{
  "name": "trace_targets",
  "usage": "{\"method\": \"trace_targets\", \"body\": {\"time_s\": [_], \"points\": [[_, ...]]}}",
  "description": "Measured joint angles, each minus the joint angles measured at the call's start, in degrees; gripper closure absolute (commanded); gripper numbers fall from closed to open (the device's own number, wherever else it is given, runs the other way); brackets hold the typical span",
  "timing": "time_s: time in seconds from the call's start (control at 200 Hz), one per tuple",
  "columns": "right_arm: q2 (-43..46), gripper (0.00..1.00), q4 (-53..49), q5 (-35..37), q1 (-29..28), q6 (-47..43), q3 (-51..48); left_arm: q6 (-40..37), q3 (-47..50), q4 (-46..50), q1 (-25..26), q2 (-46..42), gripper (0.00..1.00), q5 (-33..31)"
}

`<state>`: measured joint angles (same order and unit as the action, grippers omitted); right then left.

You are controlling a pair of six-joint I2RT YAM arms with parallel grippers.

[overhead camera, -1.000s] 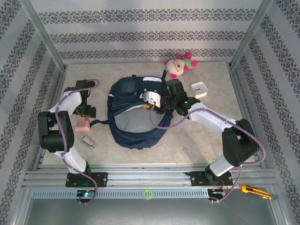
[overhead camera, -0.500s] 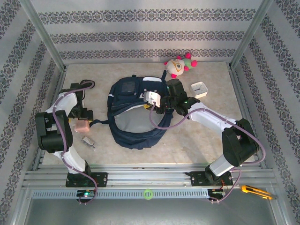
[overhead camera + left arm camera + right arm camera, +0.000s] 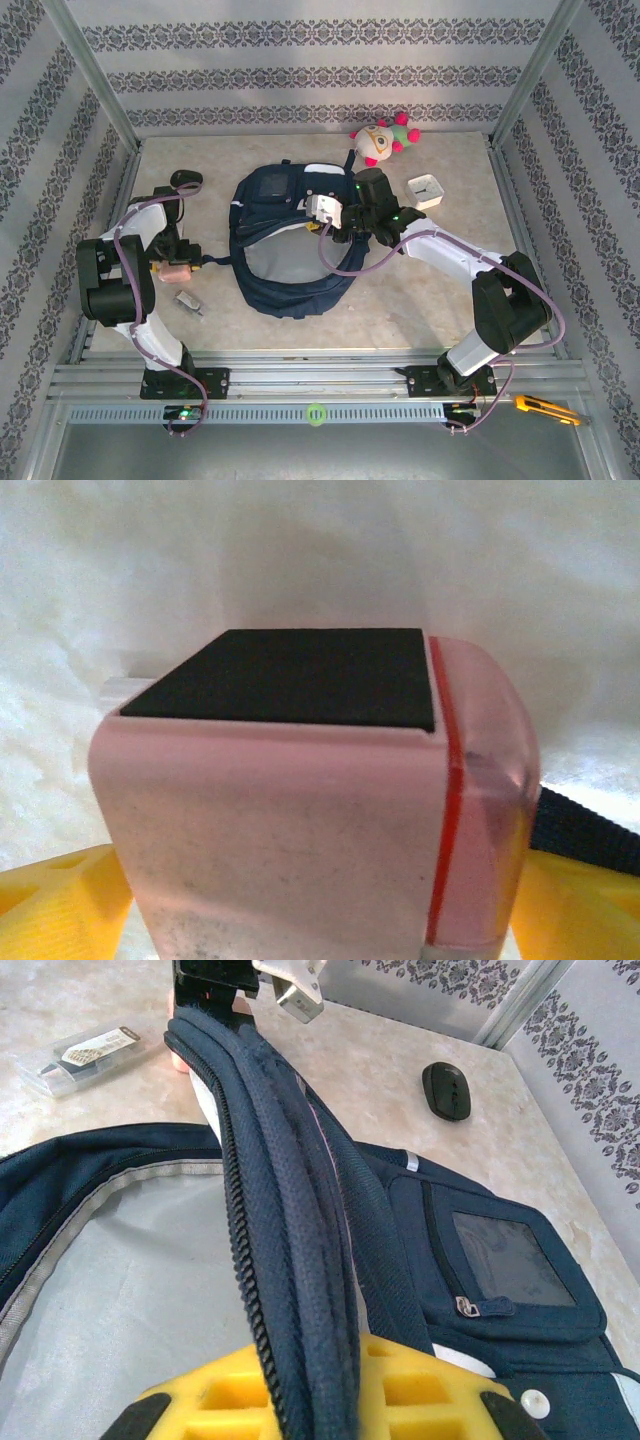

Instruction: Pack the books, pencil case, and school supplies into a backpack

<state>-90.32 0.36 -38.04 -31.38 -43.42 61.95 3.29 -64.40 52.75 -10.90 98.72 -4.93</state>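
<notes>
The navy backpack (image 3: 290, 245) lies open mid-table, its grey lining (image 3: 110, 1250) showing. My right gripper (image 3: 335, 224) is shut on the backpack's zipper rim (image 3: 290, 1260) and holds it up, with that gripper (image 3: 335, 1395) pinching the rim between yellow fingers (image 3: 440, 1390). A pink block (image 3: 178, 271) with a black top, one of the school supplies, rests on the table left of the backpack. My left gripper (image 3: 177, 256) is down over it, open, and the pink block (image 3: 290, 810) sits between its yellow fingers (image 3: 570, 900). The books and pencil case are out of view.
A black oval object (image 3: 186, 179) lies at the back left. A small clear packet (image 3: 188, 302) sits near the pink block. A square white clock (image 3: 427, 188) lies to the right of the backpack, and a plush toy (image 3: 382, 140) at its back right. A yellow cutter (image 3: 545, 408) rests on the front rail.
My left gripper has come toward the near edge and down around the pink block, uncovering the black oval object. The right gripper has not moved.
</notes>
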Motion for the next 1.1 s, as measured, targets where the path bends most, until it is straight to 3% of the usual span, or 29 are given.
{"method": "trace_targets", "body": {"time_s": [0.225, 0.525, 0.675, 0.849, 1.099], "points": [[0.0, 1.00, 0.6, 0.0, 0.0, 0.0, -0.4, 0.6, 0.0, 0.0, 0.0, 0.2, 0.29, 0.0], [0.0, 1.00, 2.8, -0.7, 0.5, 4.0, -1.2, 1.1, -0.3, 0.8, 0.0, -3.1, 0.43, 1.4], [0.0, 1.00, 4.3, -1.2, 1.4, 10.1, -1.2, 1.2, -2.8, 3.0, 1.8, -12.9, 0.49, 3.7], [0.4, 1.00, 6.2, -1.2, 2.4, 18.9, -1.2, -2.3, -5.3, 3.2, 10.1, -27.5, 0.57, 9.3], [1.8, 1.00, 7.3, -1.2, 3.5, 24.9, -1.4, -13.8, -0.5, 0.2, 18.4, -43.5, 0.63, 25.5]]}}
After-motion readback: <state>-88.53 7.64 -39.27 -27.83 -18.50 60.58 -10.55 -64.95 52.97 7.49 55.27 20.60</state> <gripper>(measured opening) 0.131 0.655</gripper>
